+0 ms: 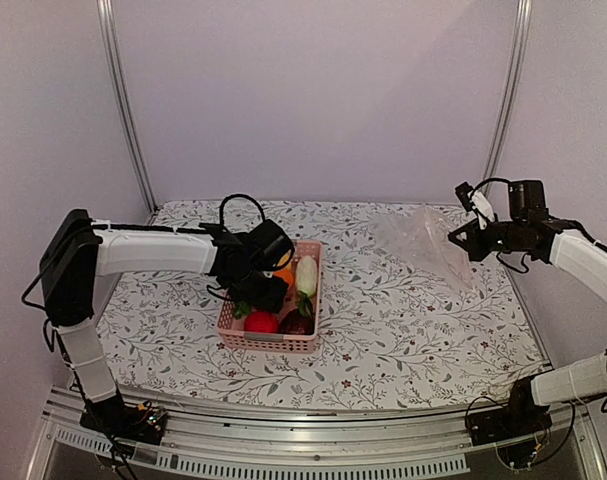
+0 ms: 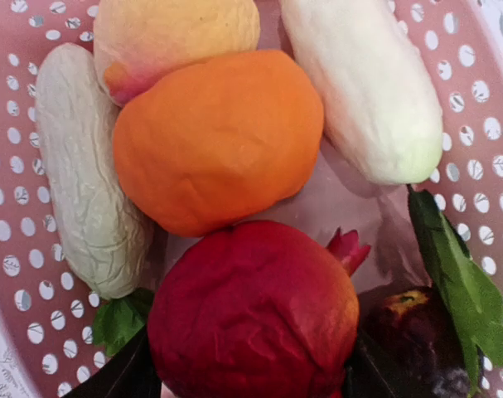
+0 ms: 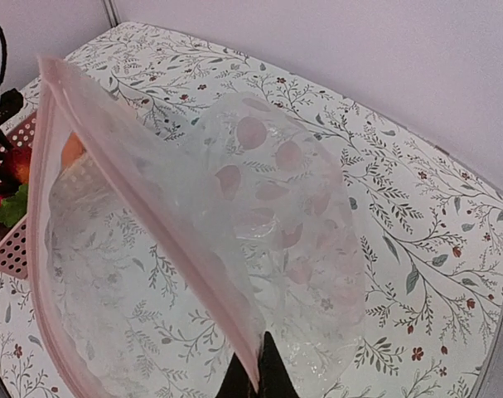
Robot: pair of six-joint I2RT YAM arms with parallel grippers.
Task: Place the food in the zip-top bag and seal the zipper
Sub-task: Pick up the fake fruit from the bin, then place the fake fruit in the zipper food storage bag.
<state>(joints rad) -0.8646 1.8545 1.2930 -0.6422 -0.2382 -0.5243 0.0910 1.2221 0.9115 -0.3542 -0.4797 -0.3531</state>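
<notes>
Two grippers over a floral-patterned table (image 1: 403,320). The left gripper (image 1: 261,298), fingers spread either side of a red round toy fruit (image 2: 251,315), hangs in the pink slatted plastic basket (image 1: 273,340), left of centre. The right gripper (image 3: 255,373), fingers pressed together on the pinkish zipper strip (image 3: 143,203), holds the clear crinkly zip-top bag (image 3: 234,232) raised at far right, well apart from the basket.

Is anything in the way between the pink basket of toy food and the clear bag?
Nothing visible: only floral tablecloth lies between the pink slatted basket and the clear crinkly bag the right gripper pinches.
</notes>
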